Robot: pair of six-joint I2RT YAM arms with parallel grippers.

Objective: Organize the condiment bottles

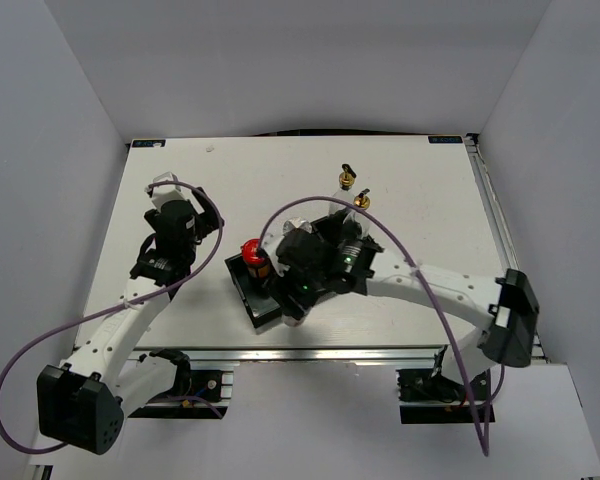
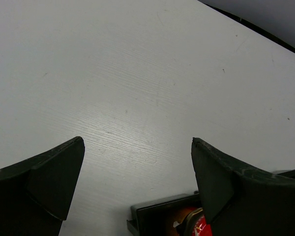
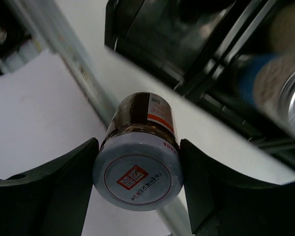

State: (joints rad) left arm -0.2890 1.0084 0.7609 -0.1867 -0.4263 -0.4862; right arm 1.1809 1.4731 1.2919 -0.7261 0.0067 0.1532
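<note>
White-capped brown jar is pinched at its shoulder in the right claw, fingers snug on both sides, cap toward the wrist cam. It hangs by the near side of the black tray, prob. lifted off the bench.

To do it well: hold it upright and carry it over a free compartment w/o clipping the tray wall or the red-lidded jar at the tray's end. Lower till the base seats, then release. Blue-labelled shaker sits close, so mind it.

Left claw is spread wide & empty over bare bench. Two gold-spout bottles stand beyond the tray.
</note>
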